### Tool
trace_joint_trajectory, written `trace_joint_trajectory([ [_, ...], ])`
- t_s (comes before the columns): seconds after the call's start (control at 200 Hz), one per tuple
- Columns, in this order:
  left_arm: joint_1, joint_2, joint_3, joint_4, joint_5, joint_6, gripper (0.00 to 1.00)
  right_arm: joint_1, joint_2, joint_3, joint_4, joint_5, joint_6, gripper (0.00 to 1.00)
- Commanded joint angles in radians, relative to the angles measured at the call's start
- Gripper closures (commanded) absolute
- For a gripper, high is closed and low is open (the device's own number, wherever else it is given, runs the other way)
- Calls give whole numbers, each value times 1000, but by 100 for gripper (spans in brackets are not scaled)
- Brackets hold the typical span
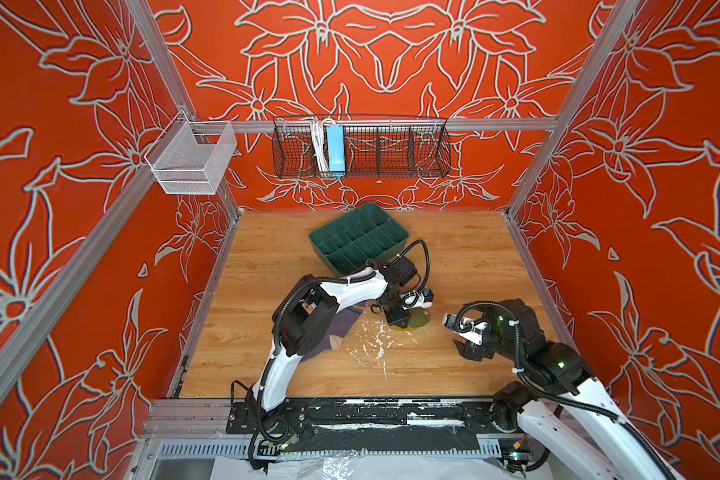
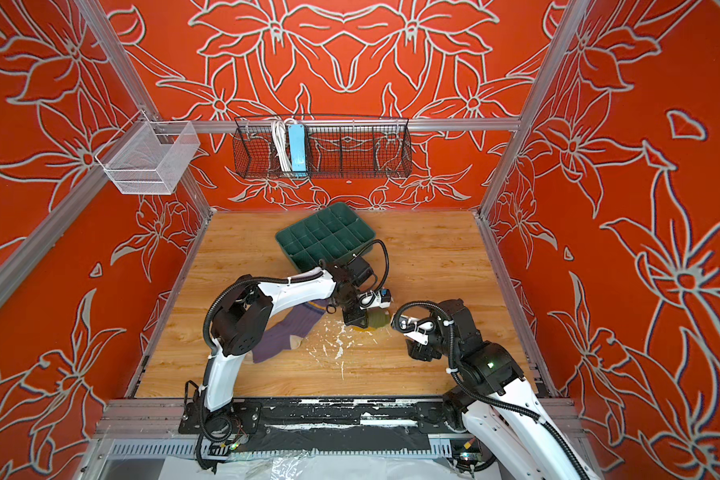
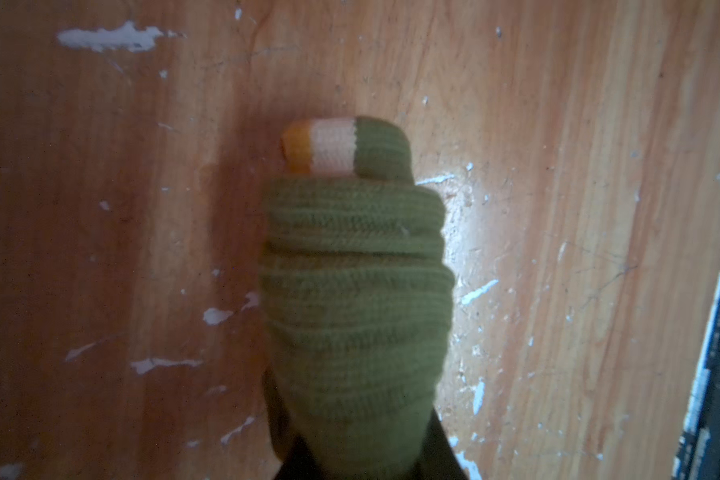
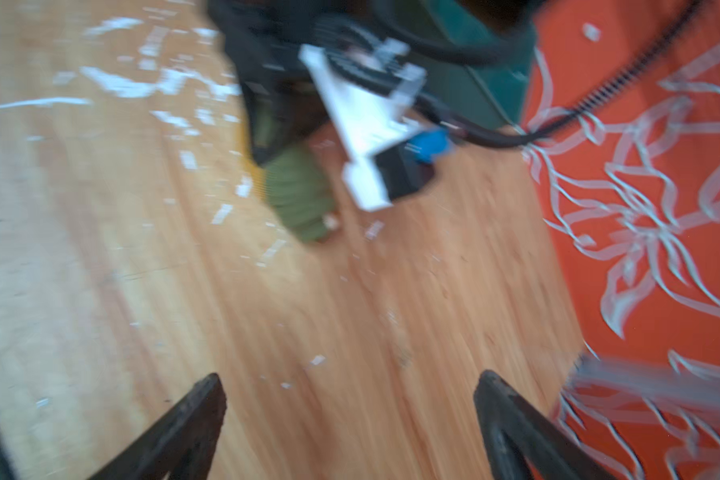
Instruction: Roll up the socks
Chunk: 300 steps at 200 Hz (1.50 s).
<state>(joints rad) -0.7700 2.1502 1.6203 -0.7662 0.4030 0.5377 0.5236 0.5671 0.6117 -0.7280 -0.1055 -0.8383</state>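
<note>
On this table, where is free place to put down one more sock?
Bare wood lies left and right of the green tray, and along the near edge. The middle is crowded: purple sock, left hand closed on the olive sock, right hand open beside it.

Left arm (image 1: 279, 374): white shell links, black joint housings, black ribbed conduit looping base to wrist.
Right arm (image 1: 553, 432): same white-and-black build; green lights on joints; white zip ties on conduit.
Wrist camera (image 4: 362, 124): white bracket, black body, blue plug.
Jaws: dark, tapering to points.
Base plates (image 1: 242, 415): black, dotted with holes.
</note>
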Motion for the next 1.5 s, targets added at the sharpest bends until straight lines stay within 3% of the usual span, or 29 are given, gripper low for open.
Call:
trace_joint_trajectory([
  [0.0,-4,164,4,-226,128,-1,100,112,46,-60,50,-26,-48,4],
  [0.18,8,209,20,-238,159,-27,100,181,262,-93,343,24,-23,6],
  [0.345,12,192,-6,-222,166,-21,100,179,456,-77,502,103,-48,8],
  [0.611,14,178,-15,-230,141,1,100,174,640,-65,642,82,-39,9],
  [0.796,14,159,-41,-210,117,-9,100,163,728,22,530,-34,-22,15],
  [0.976,14,134,-56,-195,115,-11,100,142,815,65,481,-54,-18,25],
  [1.191,13,136,-40,-210,123,-5,100,138,880,62,484,-18,-27,43],
  [1.496,14,123,-45,-212,139,4,100,138,966,57,541,135,-36,46],
])
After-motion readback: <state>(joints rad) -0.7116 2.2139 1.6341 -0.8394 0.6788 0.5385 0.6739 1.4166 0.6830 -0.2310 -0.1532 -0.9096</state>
